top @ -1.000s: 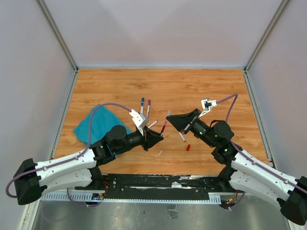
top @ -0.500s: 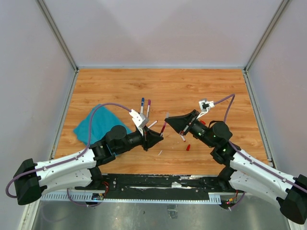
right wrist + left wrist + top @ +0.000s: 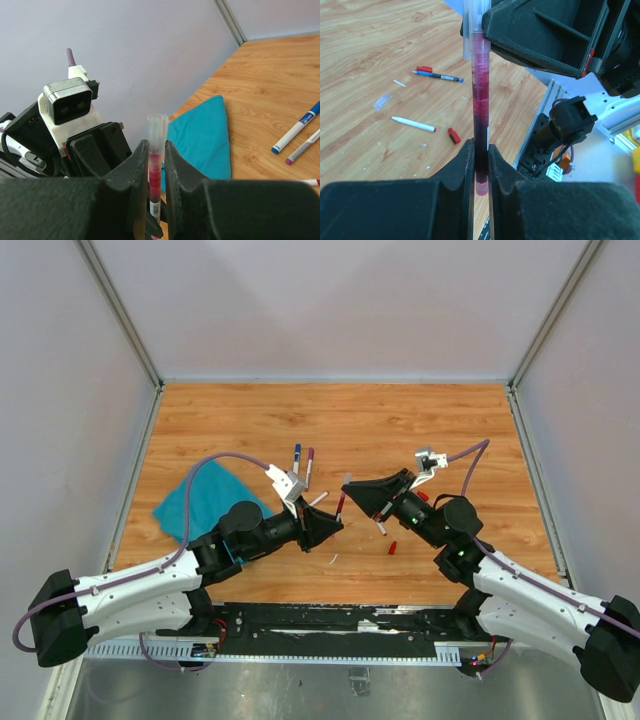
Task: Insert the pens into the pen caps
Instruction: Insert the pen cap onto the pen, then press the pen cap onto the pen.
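Right now the pen (image 3: pixel 479 100) hangs in the air above the near middle of the table (image 3: pixel 400 420). Its red barrel stands upright in the left wrist view, and its top is already inside the clear cap (image 3: pixel 469 35). My left gripper (image 3: pixel 480 150) is clamped on the lower barrel, and my right gripper (image 3: pixel 155 150) is closed around the cap end.

To seat it well, I judge I need a push straight along the barrel with both grippers on one line. Any tilt could bend the thin pen or let it slide in the grip. I'd go slowly and watch the cap's rim until the gap closes.

Loose on the table below lie a white pen (image 3: pixel 413 124) and a red cap (image 3: pixel 453 135). A blue pen (image 3: pixel 438 76) lies farther off, and the cloth (image 3: pixel 205 498) sits near the left edge.
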You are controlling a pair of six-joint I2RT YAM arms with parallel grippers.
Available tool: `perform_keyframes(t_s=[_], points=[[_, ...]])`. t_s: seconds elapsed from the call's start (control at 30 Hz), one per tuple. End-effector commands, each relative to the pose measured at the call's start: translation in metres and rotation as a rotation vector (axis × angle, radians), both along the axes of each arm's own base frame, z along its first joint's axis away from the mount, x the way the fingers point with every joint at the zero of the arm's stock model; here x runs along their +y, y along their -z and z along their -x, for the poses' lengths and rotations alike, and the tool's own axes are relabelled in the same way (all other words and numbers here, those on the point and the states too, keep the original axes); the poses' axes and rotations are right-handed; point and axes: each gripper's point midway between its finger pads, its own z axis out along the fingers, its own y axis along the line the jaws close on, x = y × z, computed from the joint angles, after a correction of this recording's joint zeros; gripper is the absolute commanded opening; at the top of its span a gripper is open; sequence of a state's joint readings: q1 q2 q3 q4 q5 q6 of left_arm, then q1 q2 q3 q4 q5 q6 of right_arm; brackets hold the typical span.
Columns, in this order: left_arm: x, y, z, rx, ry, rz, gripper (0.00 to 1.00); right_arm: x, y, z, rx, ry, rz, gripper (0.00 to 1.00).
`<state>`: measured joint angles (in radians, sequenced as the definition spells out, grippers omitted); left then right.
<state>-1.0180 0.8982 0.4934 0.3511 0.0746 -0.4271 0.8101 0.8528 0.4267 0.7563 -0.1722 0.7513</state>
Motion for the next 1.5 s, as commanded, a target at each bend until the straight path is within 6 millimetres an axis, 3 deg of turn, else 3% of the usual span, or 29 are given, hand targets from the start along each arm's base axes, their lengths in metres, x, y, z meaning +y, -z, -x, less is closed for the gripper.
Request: perform_keyframes(t_s=[0.0,0.2,0.43,0.6,0.73,0.97,1.23,1.47], points=[[-0.007,-0.057,0.005,-0.069,0.032,0.193,0.00,0.004,0.015,0.007,-0.018,-0.032,0.032,0.12],[-0.005,-0.060,0.003,-0.080,0.014,0.196,0.01,0.006,0.016,0.011,-0.027,-0.055,0.040,0.17],[0.000,-0.048,-0.004,-0.082,-0.028,0.130,0.01,-0.004,0.005,0.013,-0.069,-0.022,0.065,0.54],[0.006,-0.041,-0.008,-0.083,-0.060,0.096,0.01,-0.018,0.003,0.012,-0.089,0.033,0.123,0.64],[0.010,-0.036,-0.010,-0.083,-0.080,0.078,0.01,-0.037,0.013,-0.001,-0.005,0.152,0.227,0.68],[0.010,-0.027,-0.012,-0.082,-0.085,0.038,0.01,-0.046,-0.006,-0.004,0.001,0.189,0.321,0.69],[0.009,-0.024,-0.011,-0.083,-0.077,0.027,0.00,-0.027,-0.054,0.000,-0.037,0.105,0.267,0.65],[0.009,-0.023,-0.009,-0.081,-0.067,0.026,0.01,-0.004,-0.063,-0.005,0.001,0.039,0.280,0.58]])
